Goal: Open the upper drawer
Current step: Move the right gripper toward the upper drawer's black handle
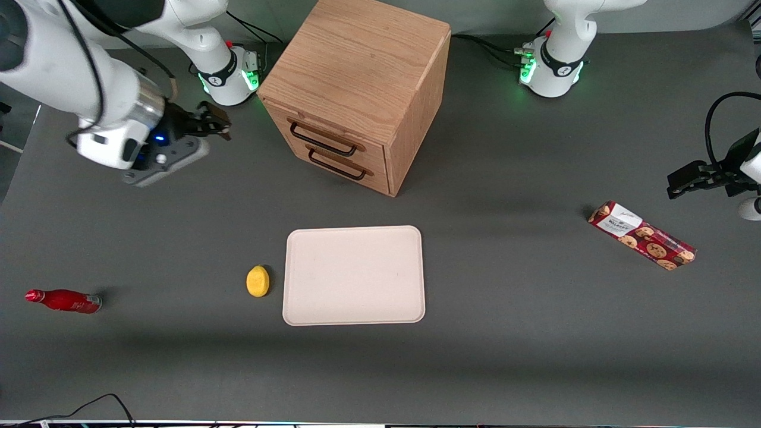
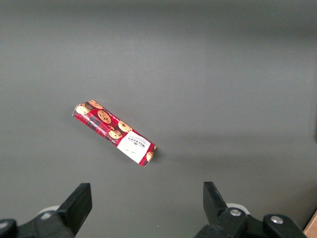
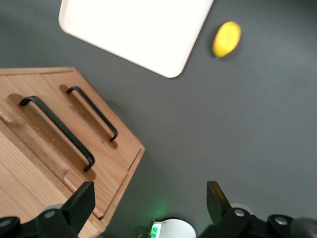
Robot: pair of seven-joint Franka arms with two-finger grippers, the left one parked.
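Note:
The wooden cabinet stands on the grey table, its front turned mostly toward the front camera. The upper drawer is shut flush, with a thin dark bar handle; the lower drawer under it is shut too. My gripper is open and empty, hovering in the air beside the cabinet toward the working arm's end, well apart from the handles. In the right wrist view the upper drawer with its handle lies beside one of the fingers of my gripper.
A cream tray lies nearer the front camera than the cabinet, with a yellow lemon beside it. A red bottle lies toward the working arm's end. A cookie box lies toward the parked arm's end.

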